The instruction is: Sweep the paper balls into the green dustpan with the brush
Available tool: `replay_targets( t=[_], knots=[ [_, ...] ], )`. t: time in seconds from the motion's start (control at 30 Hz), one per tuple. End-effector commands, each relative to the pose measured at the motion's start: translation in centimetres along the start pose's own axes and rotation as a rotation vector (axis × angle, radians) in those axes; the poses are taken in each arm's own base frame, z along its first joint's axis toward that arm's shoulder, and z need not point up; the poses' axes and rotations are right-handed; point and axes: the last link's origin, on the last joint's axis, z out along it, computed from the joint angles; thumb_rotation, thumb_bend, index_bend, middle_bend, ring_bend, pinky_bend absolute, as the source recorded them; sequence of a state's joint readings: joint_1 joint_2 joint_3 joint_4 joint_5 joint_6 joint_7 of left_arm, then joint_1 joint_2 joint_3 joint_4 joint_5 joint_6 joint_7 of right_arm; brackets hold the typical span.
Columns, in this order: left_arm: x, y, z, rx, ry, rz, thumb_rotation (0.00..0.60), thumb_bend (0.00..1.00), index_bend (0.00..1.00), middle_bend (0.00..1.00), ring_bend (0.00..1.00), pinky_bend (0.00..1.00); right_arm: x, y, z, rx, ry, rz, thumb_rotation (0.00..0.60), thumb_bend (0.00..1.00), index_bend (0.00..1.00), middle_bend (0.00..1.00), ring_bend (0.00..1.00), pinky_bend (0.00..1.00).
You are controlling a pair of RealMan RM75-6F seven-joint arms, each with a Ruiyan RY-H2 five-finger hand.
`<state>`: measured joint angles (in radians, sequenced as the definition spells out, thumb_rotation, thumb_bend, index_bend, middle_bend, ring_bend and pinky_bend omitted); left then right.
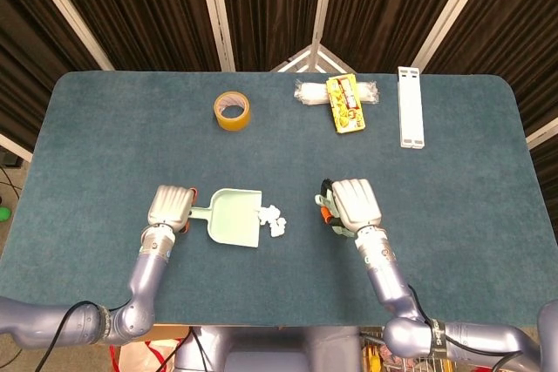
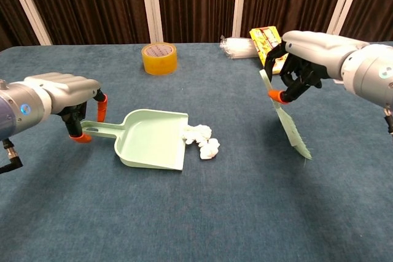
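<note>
green dustpan [image 2: 151,139] needing a steadying grip on its handle

left hand [image 2: 64,97] is hovering fingers apart over that handle; right hand [image 2: 299,69] is clamping the brush [image 2: 287,121], well apart from the paper balls [image 2: 201,138] at the pan's mouth.
</note>
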<state>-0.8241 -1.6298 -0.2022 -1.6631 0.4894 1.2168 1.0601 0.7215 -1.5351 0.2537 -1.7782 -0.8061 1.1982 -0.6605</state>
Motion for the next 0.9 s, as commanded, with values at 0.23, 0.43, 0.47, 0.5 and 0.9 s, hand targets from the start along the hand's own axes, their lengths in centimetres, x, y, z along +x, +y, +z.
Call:
replay_targets(
  t=[0.23,0.43,0.47,0.5,0.9],
  knots=[
    [0.0,1.2,0.5,-0.004,0.021,-0.007,0.600,0.54,0.61,1.00,0.98,0.97,-0.1,0.0,-0.2,0.003,-0.003,-0.001,0.600,0.50,0.77,0.81,0.88,0.74],
    [0.5,2.3,0.5,-0.029,0.041,-0.023,0.600,0.55,0.63,1.00,0.98,0.97,-0.1,-1.0,-0.5,0.026,-0.006,0.006,0.600,0.50,0.77,0.81,0.88,0.74],
    [0.6,2.4,0.5,-0.031,0.042,-0.025,0.600,0.55,0.63,1.00,0.98,0.97,-0.1,-1.2,-0.6,0.030,-0.007,0.007,0.600,0.50,0.77,0.81,0.88,0.74],
    [0.7,2.7,0.5,-0.036,0.044,-0.025,0.600,0.55,0.63,1.00,0.99,0.97,-0.2,-1.5,-0.6,0.035,-0.009,0.010,0.600,0.50,0.77,0.81,0.88,0.74],
    [1.2,4.4,0.5,-0.035,0.021,-0.017,0.600,0.56,0.63,1.00,0.99,0.97,-1.1,-4.6,-1.2,0.083,-0.035,0.020,0.600,0.51,0.77,0.81,0.88,0.74]
  ],
)
